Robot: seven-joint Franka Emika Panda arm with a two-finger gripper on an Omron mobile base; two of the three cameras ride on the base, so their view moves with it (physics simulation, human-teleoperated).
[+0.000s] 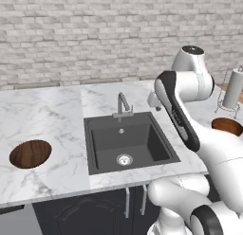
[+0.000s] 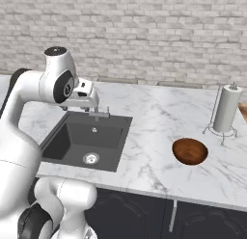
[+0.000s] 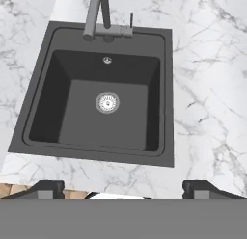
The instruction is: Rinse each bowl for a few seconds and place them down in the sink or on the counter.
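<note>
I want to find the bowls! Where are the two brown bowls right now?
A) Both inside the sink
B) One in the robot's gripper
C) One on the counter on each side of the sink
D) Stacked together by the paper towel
C: one bowl lies on the counter left of the sink, the other bowl on its right.

Simulated kitchen: marble surface [image 1: 47, 111] with sunken sink [image 1: 128, 144], faucet [image 1: 122, 105], paper-towel holder [image 2: 226, 110], brick wall [image 1: 95, 35].
</note>
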